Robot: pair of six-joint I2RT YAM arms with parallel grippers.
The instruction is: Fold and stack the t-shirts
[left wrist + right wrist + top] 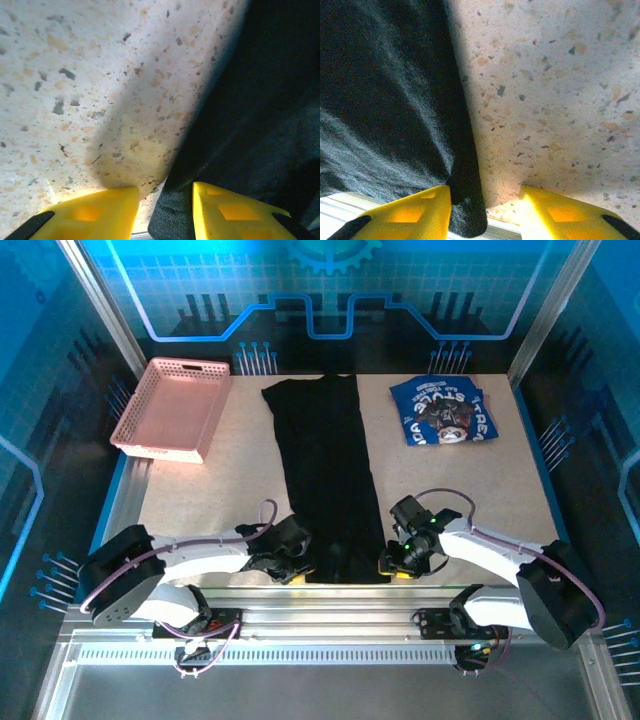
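Halfway through the job: the plain black cloth t-shirt [325,470] lies down the middle of the speckled beige table [235,475], narrowed to a long strip from the far side to the near edge. The blue cloth t-shirt with white lettering and a dark printed graphic [442,412] sits folded into a small packet at the far right. The left gripper [287,562] straddles the strip's near left corner, its yellow fingers [105,212] apart with the hem between them. The right gripper [396,562] does likewise at the near right corner, table showing between cloth and finger (neither pinch looks complete, though the close views are dim). Left to do, apparently: fold the strip short and stack the two shirts. The pink plastic lattice basket [160,452] stands at the far left
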